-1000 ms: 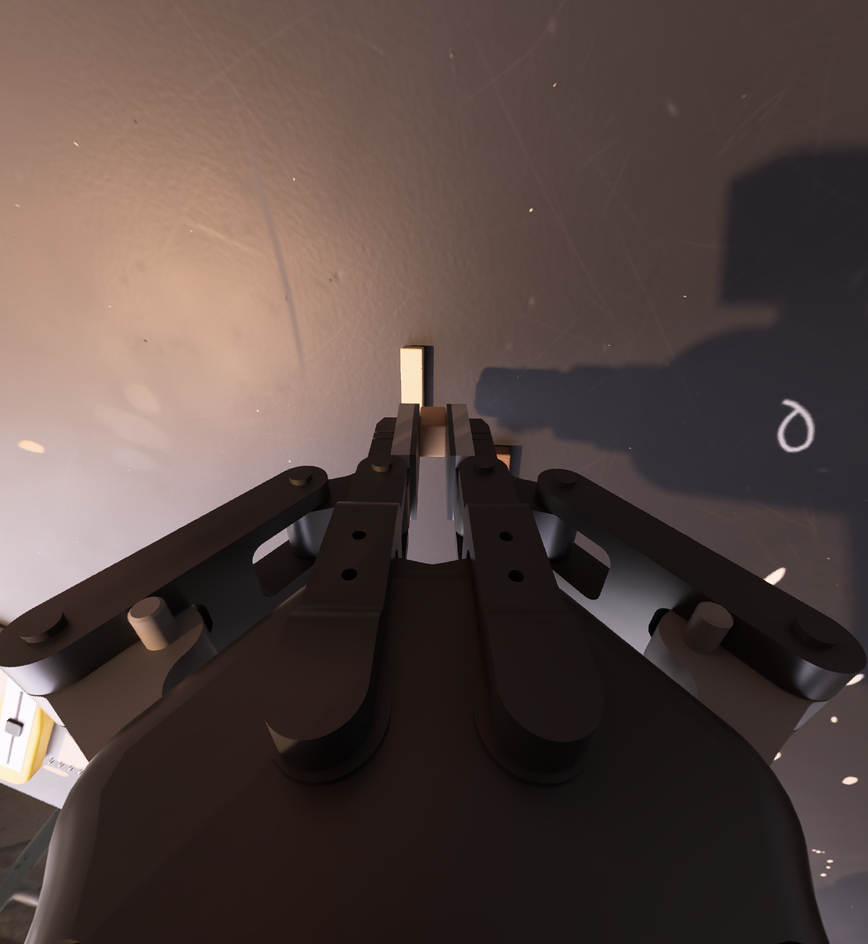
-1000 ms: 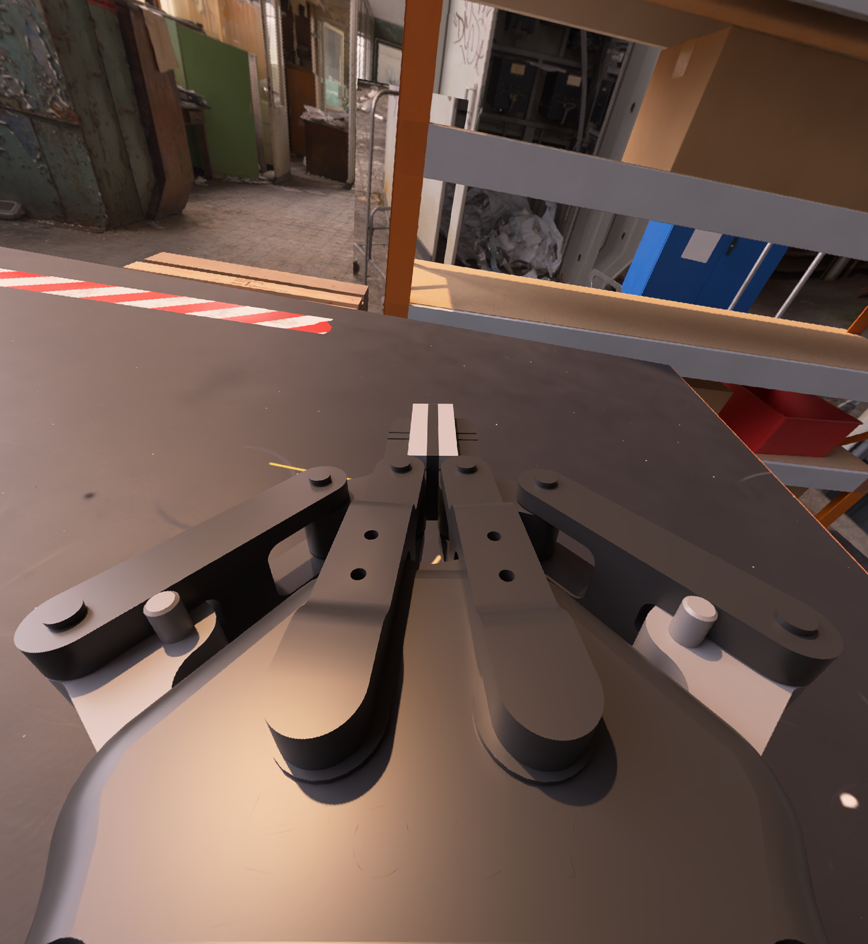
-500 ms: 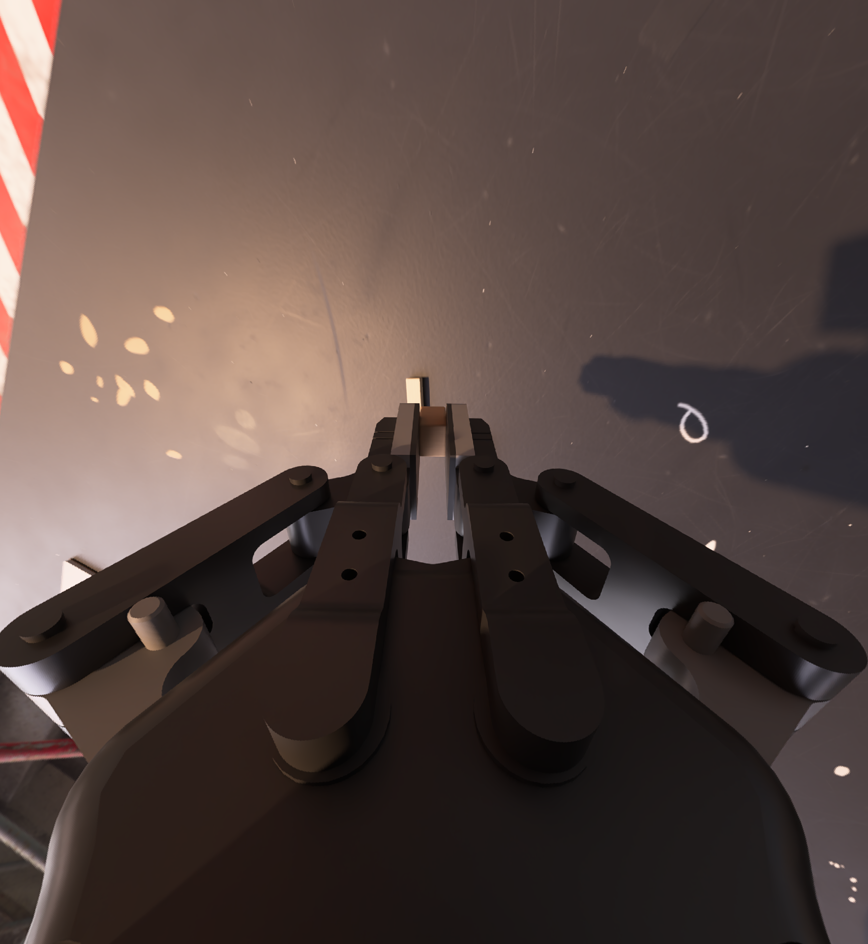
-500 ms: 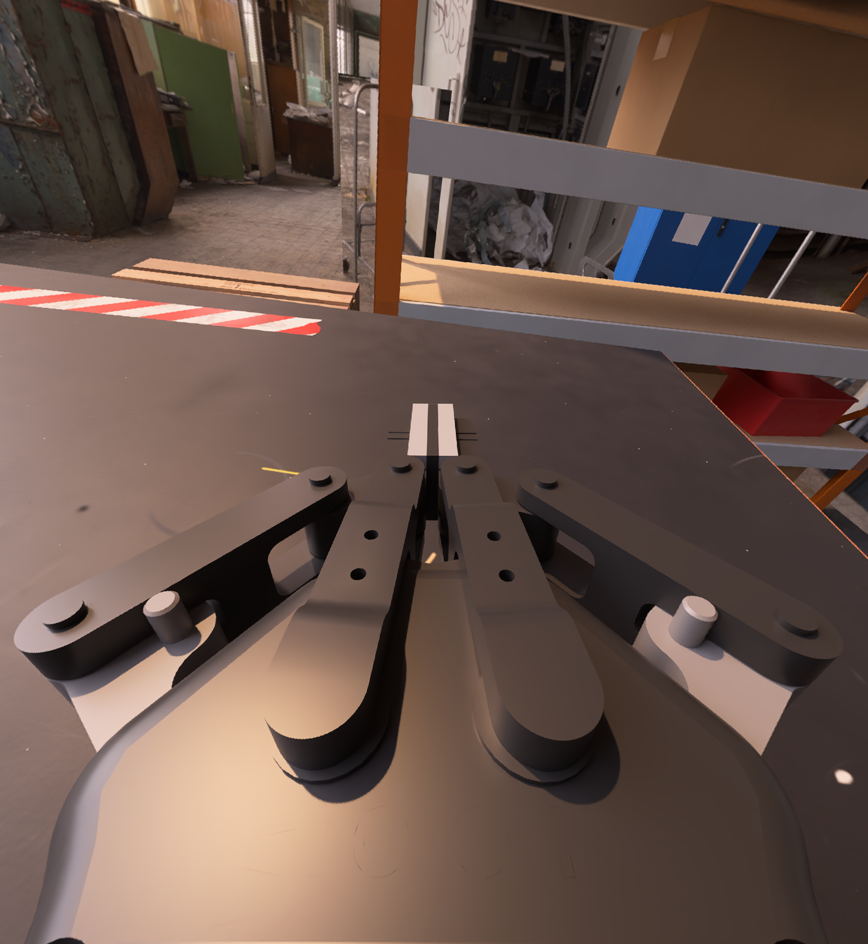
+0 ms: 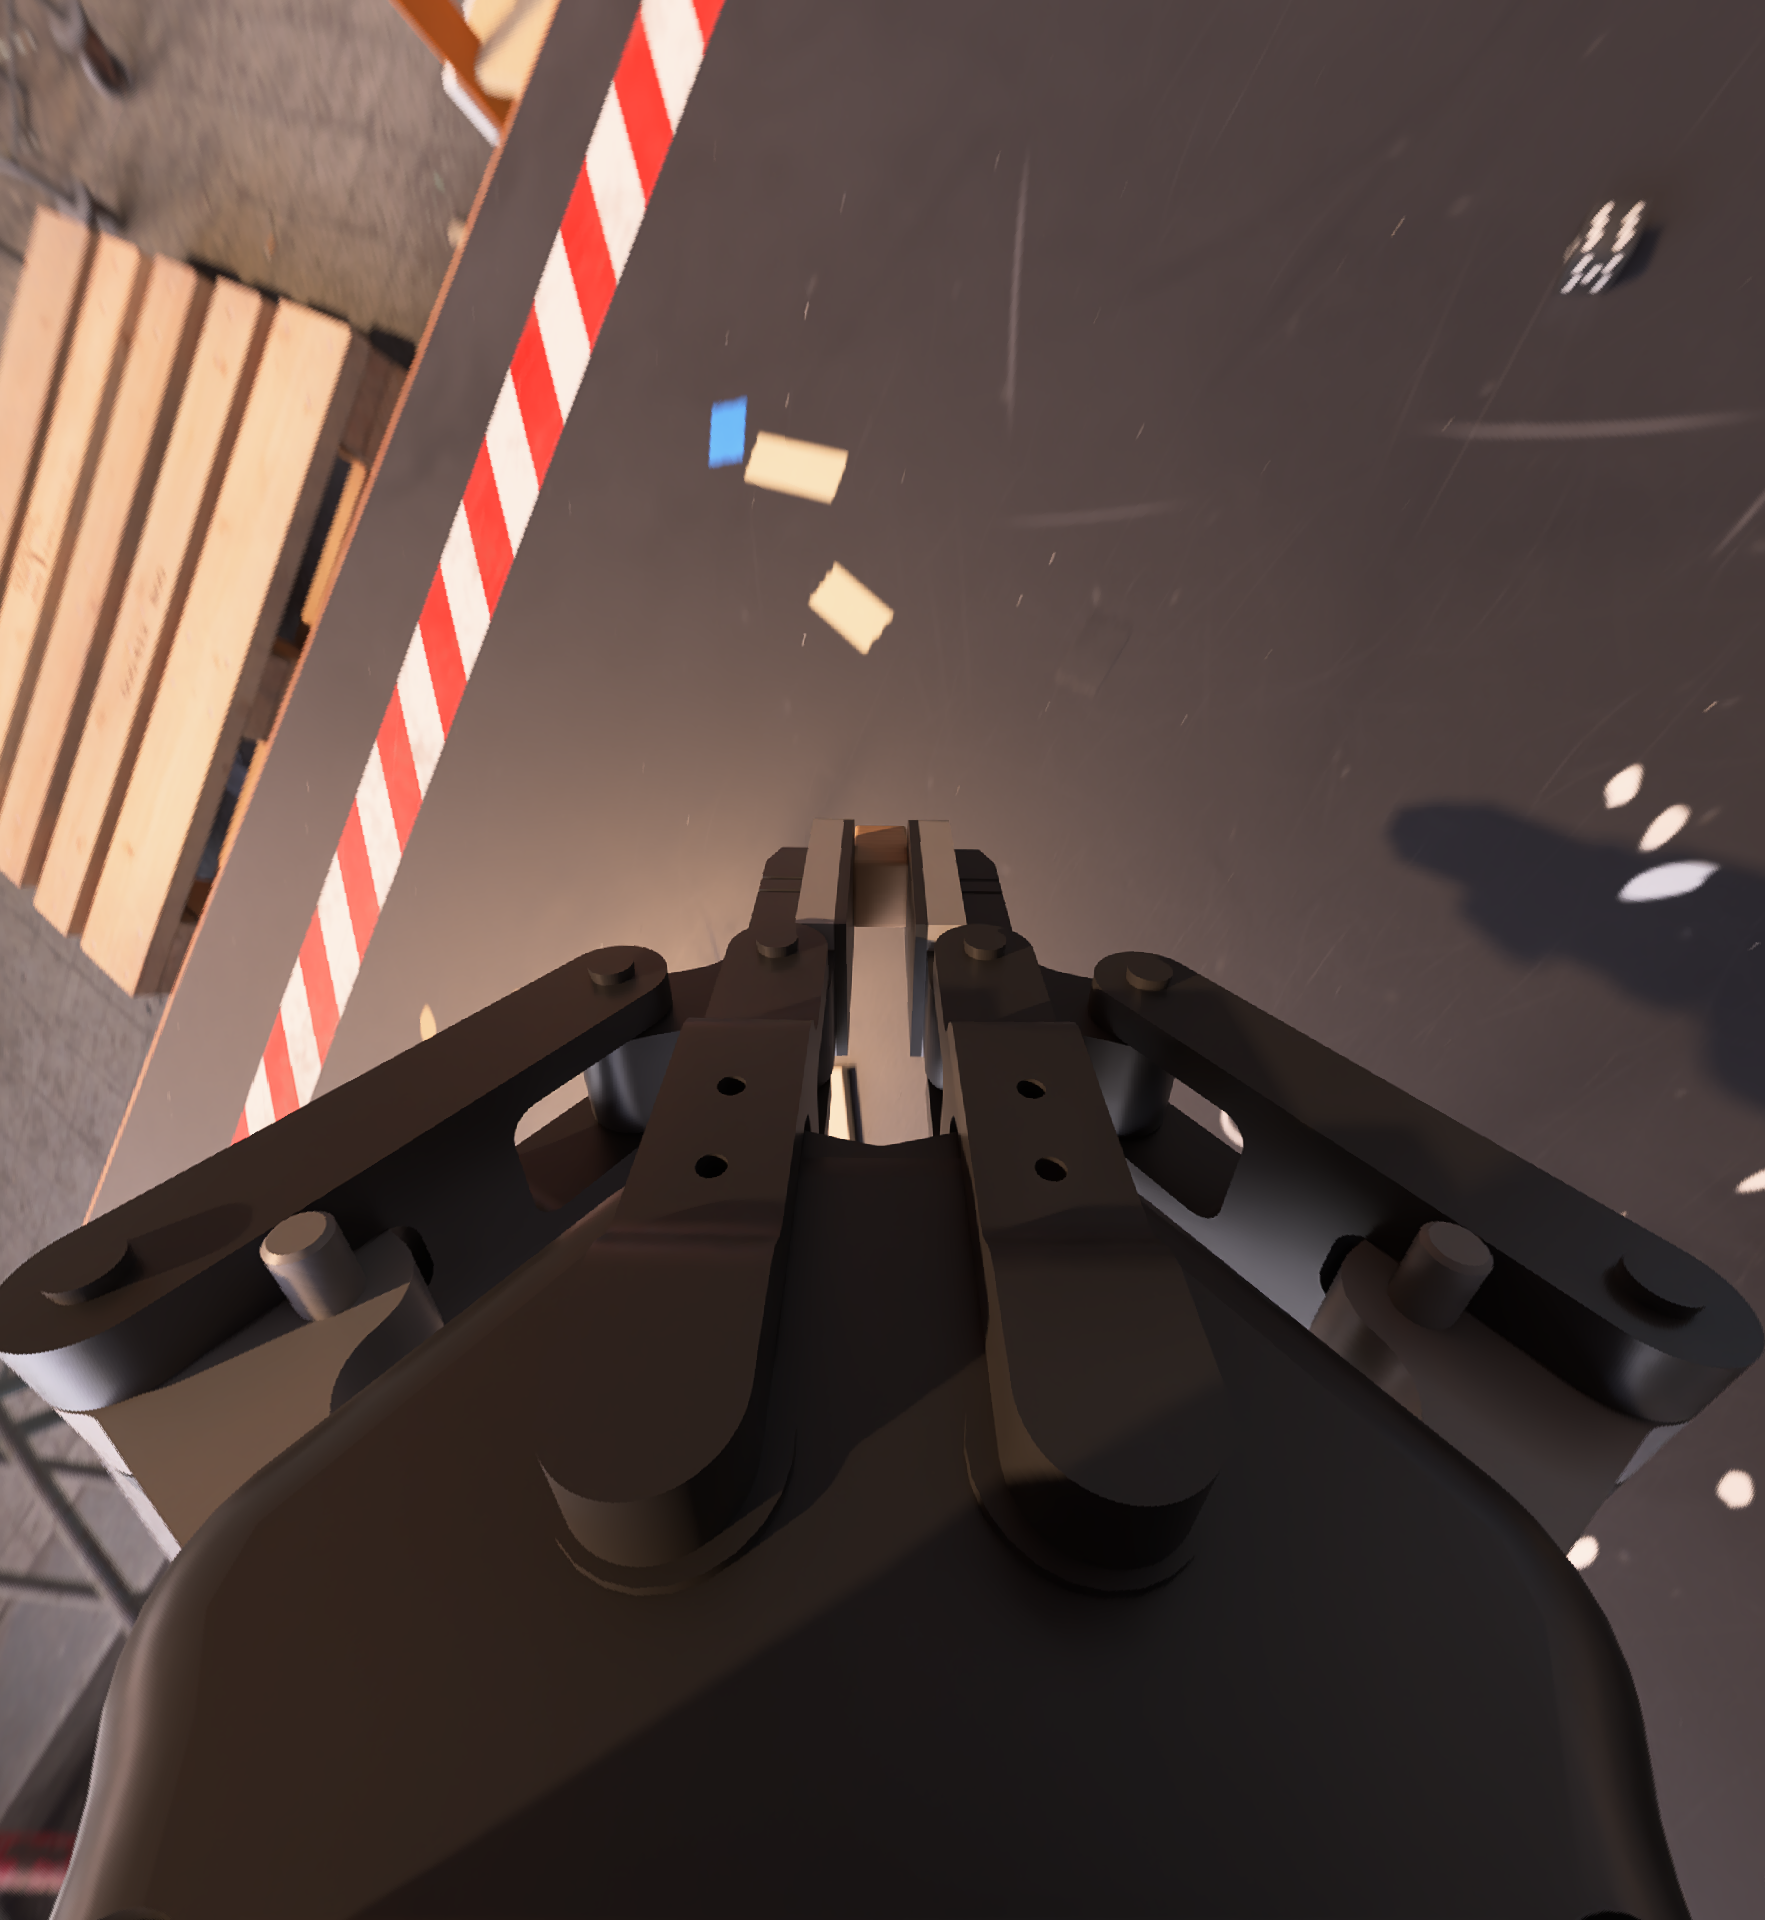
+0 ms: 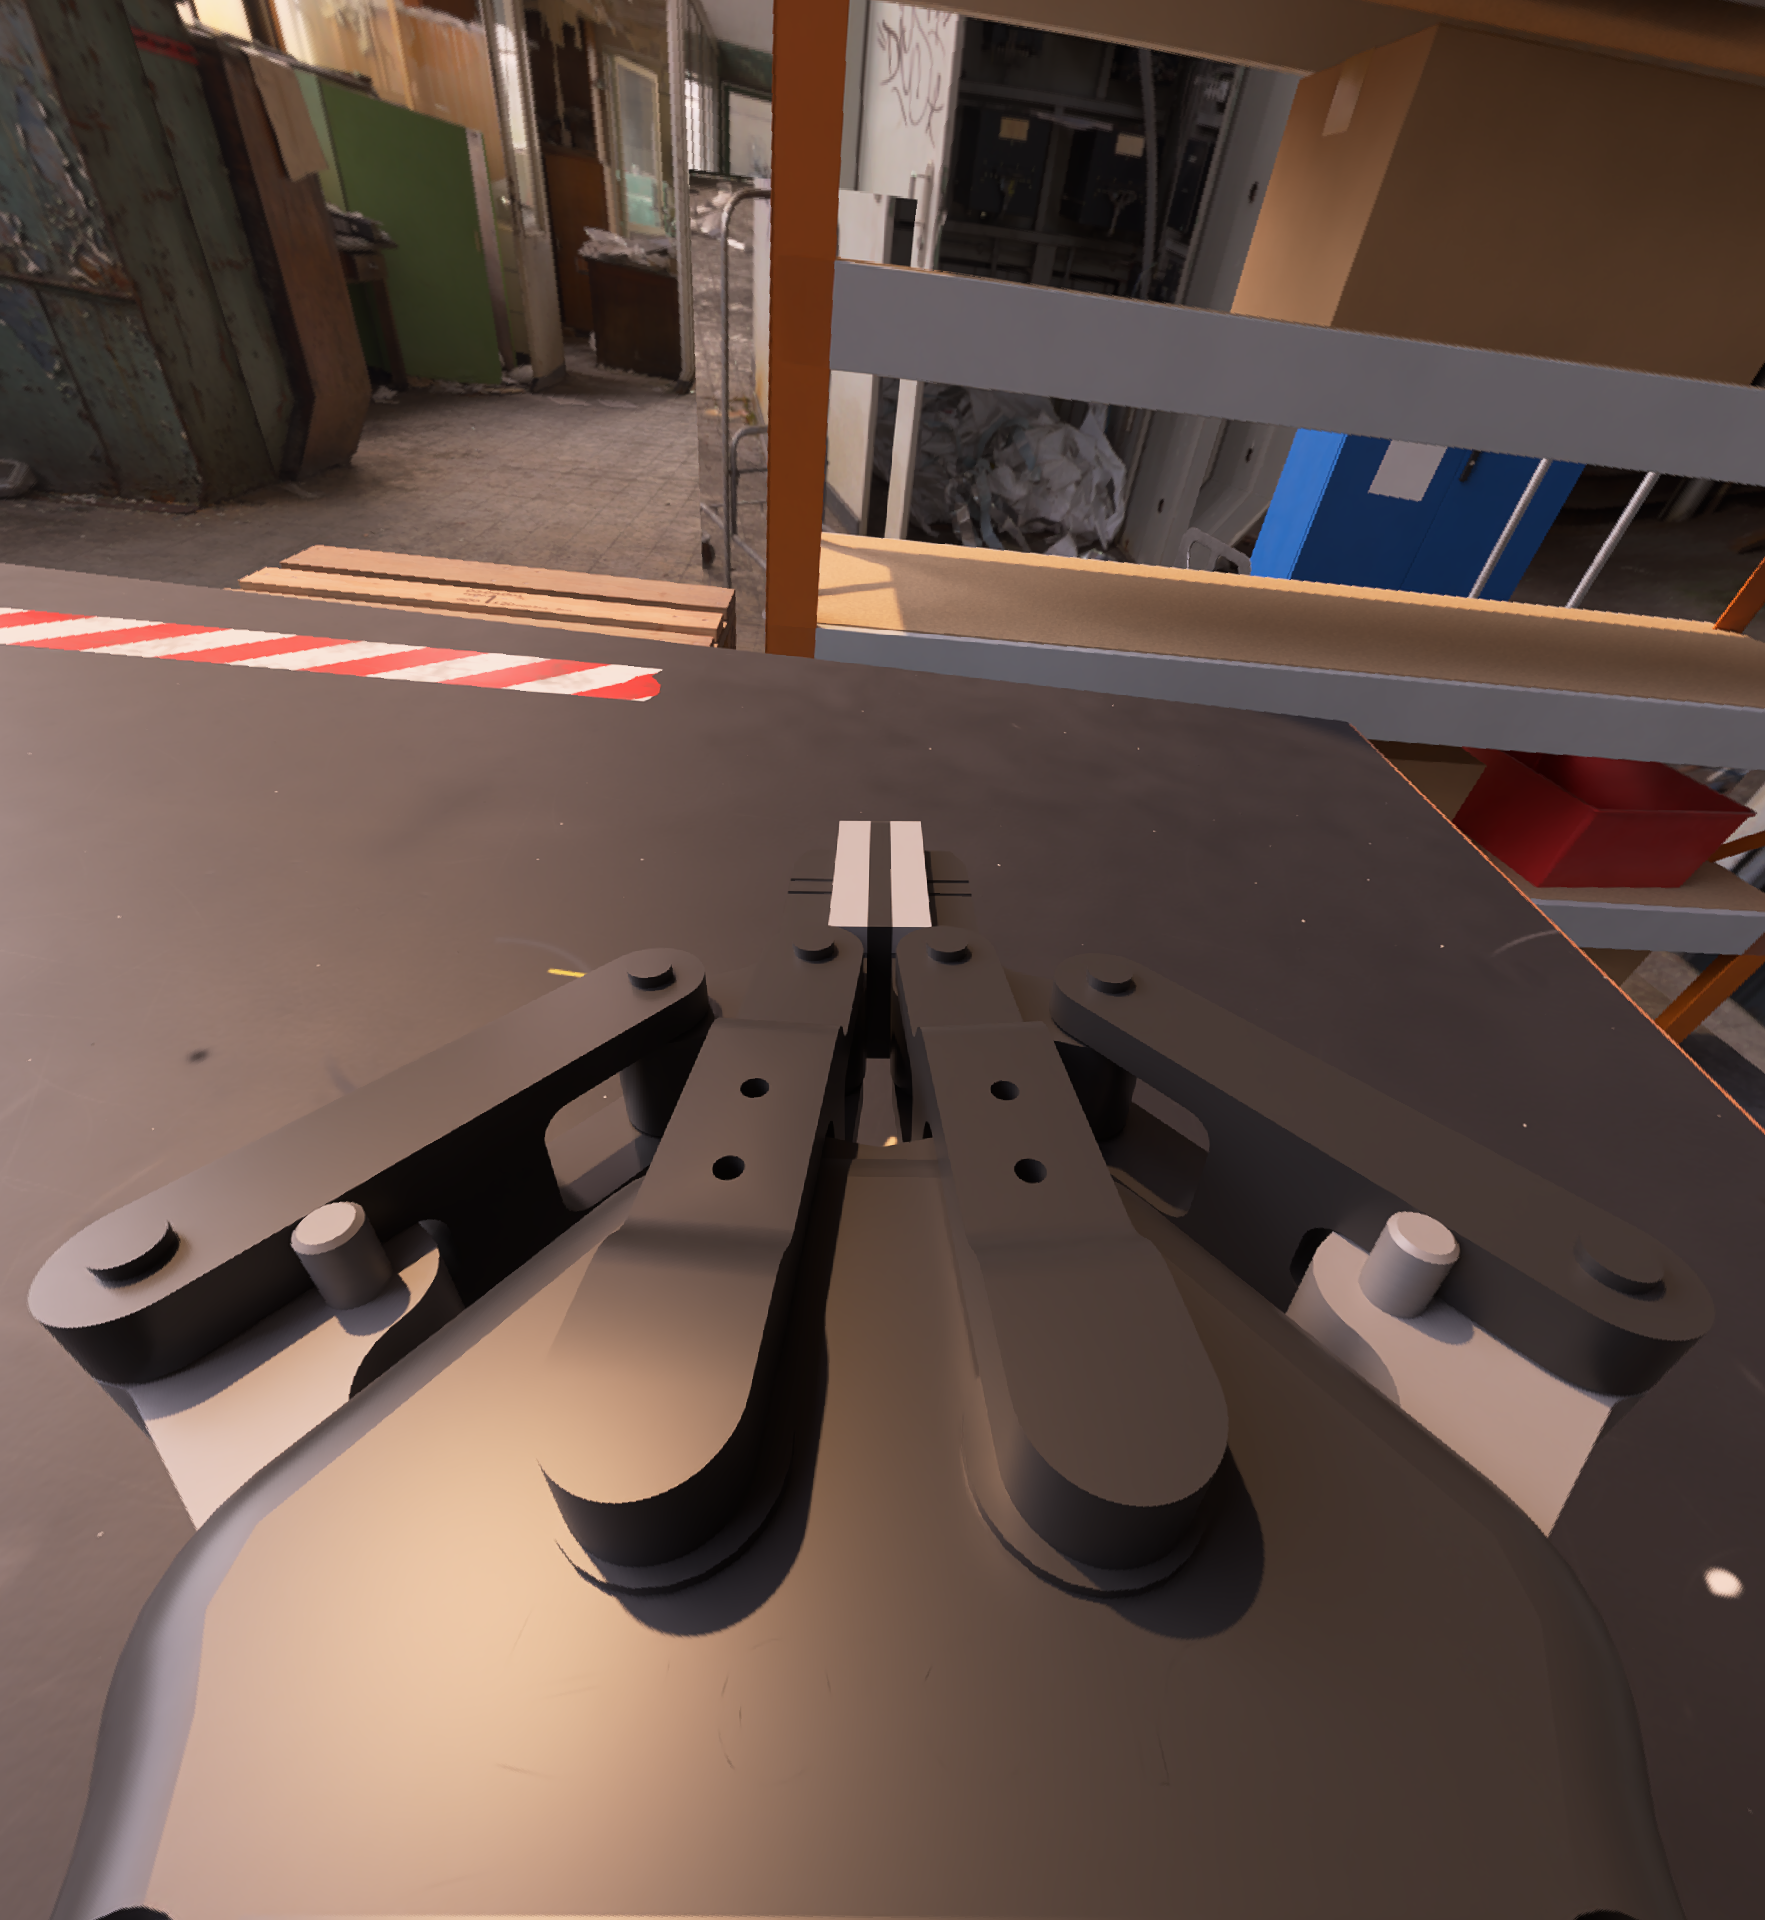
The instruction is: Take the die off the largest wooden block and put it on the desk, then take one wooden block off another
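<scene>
My left gripper [image 5: 878, 831] is shut on a small wooden block [image 5: 879, 883] and holds it high above the dark desk [image 5: 1273, 520]. Far below on the desk lie two flat pale pieces of tape, one [image 5: 795, 468] with a small blue piece [image 5: 727, 431] at its end, the other [image 5: 850, 608] lying apart and closer. A small dark object with white marks [image 5: 1600, 249] sits alone at the far right; I cannot tell if it is the die. My right gripper [image 6: 879, 831] is shut and empty, low over the desk [image 6: 338, 831].
Red-and-white striped tape [image 5: 504, 468] runs along the desk's edge and shows in the right wrist view too [image 6: 338, 655]. A wooden pallet [image 5: 130, 571] lies on the floor beyond it. A shelf rack with an orange post [image 6: 805, 312] and a red bin [image 6: 1605, 821] stands past the desk's far right corner.
My left gripper has risen and swung with the block still in it; the striped edge, pallet and pieces of tape have come into view. The right gripper has barely moved.
</scene>
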Tool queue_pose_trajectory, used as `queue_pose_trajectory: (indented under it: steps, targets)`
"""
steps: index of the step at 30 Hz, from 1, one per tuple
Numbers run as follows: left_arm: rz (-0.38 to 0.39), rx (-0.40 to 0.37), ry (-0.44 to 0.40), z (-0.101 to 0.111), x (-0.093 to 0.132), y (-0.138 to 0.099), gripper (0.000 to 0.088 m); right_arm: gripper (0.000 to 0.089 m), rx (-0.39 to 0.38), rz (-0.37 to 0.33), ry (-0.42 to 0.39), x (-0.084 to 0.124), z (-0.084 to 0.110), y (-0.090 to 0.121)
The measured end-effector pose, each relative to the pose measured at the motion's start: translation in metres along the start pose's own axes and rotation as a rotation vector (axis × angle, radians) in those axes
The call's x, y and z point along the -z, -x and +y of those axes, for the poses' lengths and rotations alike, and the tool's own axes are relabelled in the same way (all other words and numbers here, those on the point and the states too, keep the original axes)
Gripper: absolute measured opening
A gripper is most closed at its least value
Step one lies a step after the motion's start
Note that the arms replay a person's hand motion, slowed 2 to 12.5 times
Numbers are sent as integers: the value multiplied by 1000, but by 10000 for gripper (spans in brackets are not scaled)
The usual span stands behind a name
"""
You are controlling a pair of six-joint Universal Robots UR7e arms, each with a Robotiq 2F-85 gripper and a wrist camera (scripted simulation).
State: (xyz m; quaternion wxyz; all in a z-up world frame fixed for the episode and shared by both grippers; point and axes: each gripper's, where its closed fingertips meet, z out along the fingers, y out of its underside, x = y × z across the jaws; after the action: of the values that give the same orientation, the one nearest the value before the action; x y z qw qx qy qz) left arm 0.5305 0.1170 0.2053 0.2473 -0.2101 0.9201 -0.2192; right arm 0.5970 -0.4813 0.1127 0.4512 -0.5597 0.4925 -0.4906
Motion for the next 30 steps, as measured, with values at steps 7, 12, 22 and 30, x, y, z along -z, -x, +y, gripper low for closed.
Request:
queue_pose_trajectory:
  steps: [7,12,22,30]
  targets:
    - [35,-53,-206,-68,7,-43,89,0,-3,-4,-6,1,-3,1]
    - [101,-75,-362,-113,7,-83,89,0,-6,-9,-8,2,-5,2]
    - [332,-58,-608,-177,-15,-166,89,0,-7,-21,-15,4,-9,6]
    - [599,66,-690,-204,-58,-225,89,0,6,-43,-10,5,-9,13]
